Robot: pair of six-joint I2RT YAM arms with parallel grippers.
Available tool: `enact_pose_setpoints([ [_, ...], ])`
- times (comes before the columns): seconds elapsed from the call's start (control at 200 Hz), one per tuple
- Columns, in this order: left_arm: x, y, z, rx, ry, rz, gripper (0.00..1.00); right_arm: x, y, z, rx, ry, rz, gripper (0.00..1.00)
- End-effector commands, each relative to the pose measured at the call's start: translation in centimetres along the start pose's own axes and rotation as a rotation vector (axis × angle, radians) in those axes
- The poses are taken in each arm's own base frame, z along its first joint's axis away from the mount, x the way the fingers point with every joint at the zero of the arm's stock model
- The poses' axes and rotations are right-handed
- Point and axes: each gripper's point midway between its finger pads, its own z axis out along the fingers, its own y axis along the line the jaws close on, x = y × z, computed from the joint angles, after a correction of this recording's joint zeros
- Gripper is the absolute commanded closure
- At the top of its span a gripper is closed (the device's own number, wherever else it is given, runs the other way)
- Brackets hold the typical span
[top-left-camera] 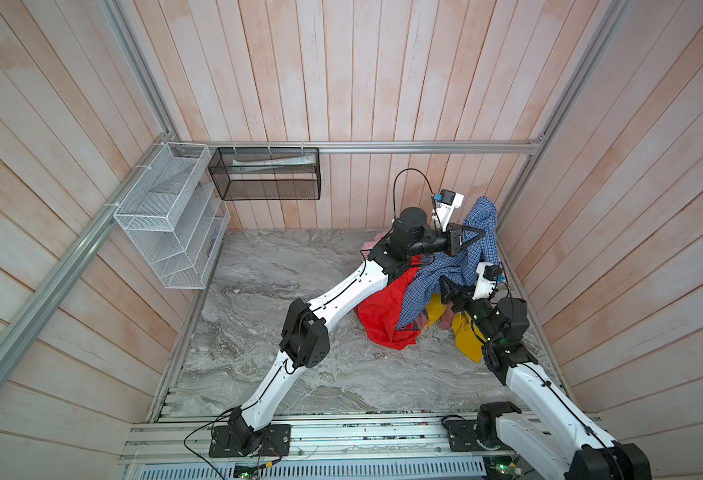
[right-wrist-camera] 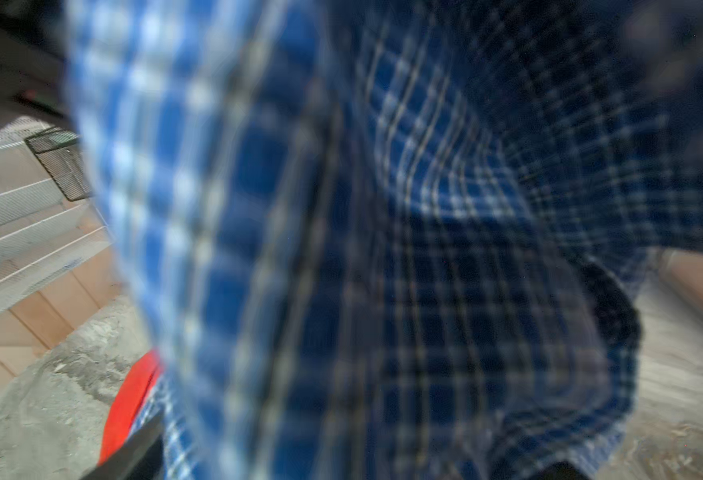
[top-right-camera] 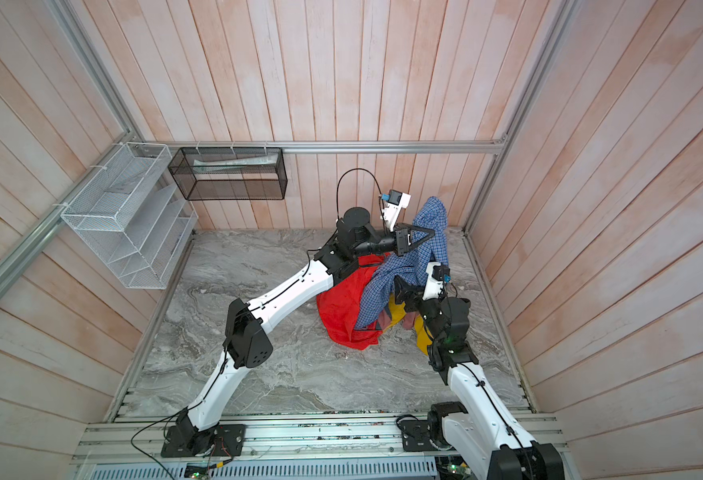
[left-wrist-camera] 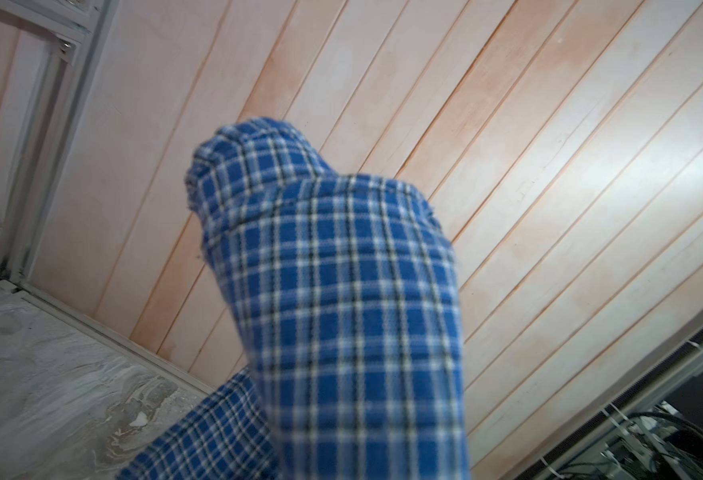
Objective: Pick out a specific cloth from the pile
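Pale pink plank walls and aluminium rails close in a grey marbled tabletop (top-left-camera: pixel 283 291). A white wire rack (top-left-camera: pixel 167 220) hangs on the wall at 10 o'clock and a black mesh basket (top-left-camera: pixel 264 174) at 11 o'clock. In both top views the pile (top-left-camera: pixel 387 320) sits on the 3 o'clock side of the surface, with a bright red garment (top-right-camera: pixel 339 309) spread toward the middle, a mustard-yellow garment (top-left-camera: pixel 466 338) at the pile's 4 o'clock edge beside the right arm, and a scrap of pink at its 11 o'clock edge. The cloth (top-left-camera: pixel 433 282), blue-and-white checked, is partly raised. Its top end stands high near the 2 o'clock corner, and the rest trails down across the red and yellow garments, its lower hem lying on the red one. The left gripper (top-left-camera: pixel 482 234) reaches in from 9 o'clock with its jaws clenched on the raised part of the cloth. In the left wrist view the checked fabric (left-wrist-camera: pixel 341 311) covers the fingers entirely. The right gripper (top-left-camera: pixel 444 289) sits lower, at 5 o'clock from the left one, tucked against a hanging fold. Its wrist view is blurred and filled with checked fabric (right-wrist-camera: pixel 383 249), but a dark finger (right-wrist-camera: pixel 134 453) and a second dark shape show far apart along one edge. The jaws therefore look released, with cloth between them and nothing pinched.
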Motion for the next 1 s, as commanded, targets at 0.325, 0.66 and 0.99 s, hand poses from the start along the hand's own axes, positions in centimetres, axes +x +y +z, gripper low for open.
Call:
enact_pose_setpoints([
  [0.325, -1.2, -5.2, -3.3, 0.086, -0.001, 0.025, 0.95, -8.1, -0.9, 0.2, -0.025, -0.229, -0.204, 1.00],
  [0.66, -4.4, -2.9, -6.1, -0.006, -0.033, 0.064, 0.36, -14.7, 2.8, -3.2, -0.097, -0.348, -0.245, 1.00],
  [0.99, -1.0, -2.3, -6.5, -0.001, 0.088, 0.139, 0.16, -20.2, 6.2, -3.9, -0.225, -0.403, -0.216, 1.00],
])
